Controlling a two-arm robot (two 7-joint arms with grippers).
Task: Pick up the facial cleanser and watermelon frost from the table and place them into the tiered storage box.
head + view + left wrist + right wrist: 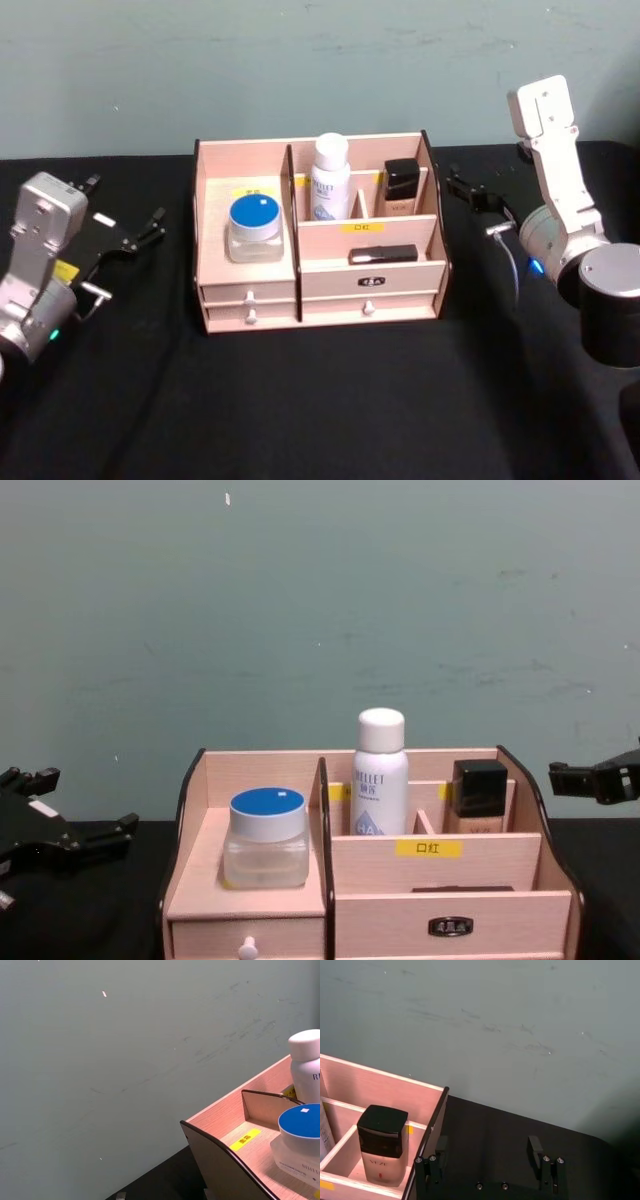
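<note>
Box (320,290) between tools | left tool (130,235) spread | right tool (478,200) spread

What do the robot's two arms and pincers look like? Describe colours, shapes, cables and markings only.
Both arms have boxy white-grey link housings on rounded silver joints. The left pincer and right pincer are black, with slim fingers. The left arm carries a yellow label and a small green light; the right arm has a thin grey cable, a bluish light and a dark cylindrical segment.

a black table (330,400) carries the tiered storage box (318,300) at its middle.
</note>
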